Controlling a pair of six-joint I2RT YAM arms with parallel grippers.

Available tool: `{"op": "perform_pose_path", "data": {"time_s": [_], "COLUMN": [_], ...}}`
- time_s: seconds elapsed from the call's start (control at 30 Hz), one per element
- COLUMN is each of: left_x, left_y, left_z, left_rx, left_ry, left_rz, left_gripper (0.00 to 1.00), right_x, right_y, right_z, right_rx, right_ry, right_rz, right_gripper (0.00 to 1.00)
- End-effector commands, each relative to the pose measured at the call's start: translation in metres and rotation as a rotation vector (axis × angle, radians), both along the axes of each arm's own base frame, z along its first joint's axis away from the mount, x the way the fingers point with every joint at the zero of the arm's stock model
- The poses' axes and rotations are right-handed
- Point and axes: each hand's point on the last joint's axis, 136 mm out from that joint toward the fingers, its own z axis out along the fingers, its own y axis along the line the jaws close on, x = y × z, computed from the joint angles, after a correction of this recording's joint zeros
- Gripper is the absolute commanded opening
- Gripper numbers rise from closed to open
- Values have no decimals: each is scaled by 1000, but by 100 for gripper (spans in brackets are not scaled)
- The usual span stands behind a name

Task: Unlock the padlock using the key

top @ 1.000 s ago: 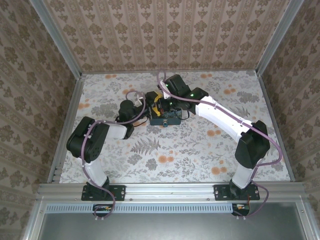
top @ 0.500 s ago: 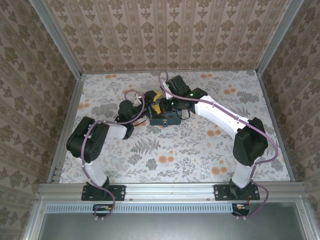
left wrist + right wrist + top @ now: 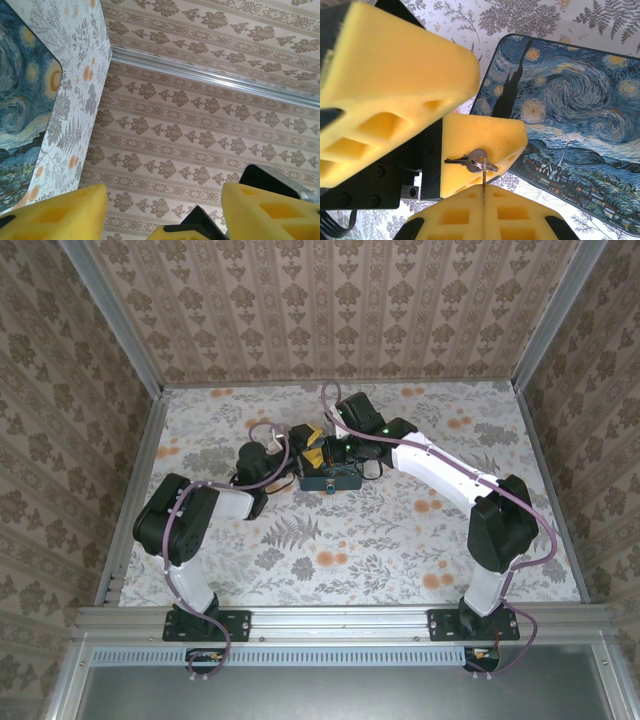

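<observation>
The right hand (image 3: 482,194) has its two yellow foam fingers pressed together. A thin strip of metal stands edge-on in the seam between their tips. That strip runs up to the small silver metal key (image 3: 470,161), which has a rounded head and a short dark blade pointing left, so the right hand pinches the key by this joined piece. The key shows against the flat face of one yellow foam finger (image 3: 485,137) of the left hand (image 3: 165,195); whether it touches that finger I cannot tell. The left hand is spread: in its own wrist view the two fingers stand well apart, with the patterned wall (image 3: 200,100) seen through the gap. In the right wrist view its other finger sits above the first, up and to the left, with a black mount between them. Just beside the key, to its right in that view, a rectangular box printed with a blue and yellow swirling night sky (image 3: 570,110) lies flat on the floral-patterned worktop (image 3: 350,540). From above, both hands meet at the far edge of this box, near the middle of the worktop's width and closer to the far wall than to the arm bases. The left arm reaches in from the left and the right arm from the right. Purple cables (image 3: 440,462) run along the arms.
</observation>
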Motion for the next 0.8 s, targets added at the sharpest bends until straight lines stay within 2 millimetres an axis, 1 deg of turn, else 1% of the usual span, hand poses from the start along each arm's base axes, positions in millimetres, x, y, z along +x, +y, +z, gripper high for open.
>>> {"op": "perform_pose_path", "data": {"time_s": [0.0, 0.03, 0.23, 0.3, 0.43, 0.53, 0.7, 0.77], "left_x": [0, 0, 0, 1, 0, 0, 0, 0], "left_y": [1, 1, 2, 2, 2, 2, 3, 3], "left_z": [-10, -11, -16, -16, -17, -18, -19, -19], "left_rx": [30, 33, 47, 47, 49, 54, 61, 65], "left_ry": [-9, -8, -4, -4, 0, -1, -5, -4], "left_rz": [11, 13, 19, 20, 21, 22, 26, 25], "left_gripper": [61, 59, 57, 51, 45, 42, 40, 37], "right_x": [-1, -1, -2, -2, -3, -2, -3, -3], "right_y": [-4, -5, -7, -6, -6, -6, -6, -6], "right_z": [19, 17, 17, 16, 15, 16, 17, 17], "right_rx": [26, 25, 26, 29, 29, 32, 34, 35], "right_ry": [-40, -37, -37, -35, -33, -34, -37, -37], "right_rz": [-18, -20, -23, -23, -23, -24, -23, -22], "right_gripper": [0, 0, 0, 0, 0, 0, 0, 0]}}
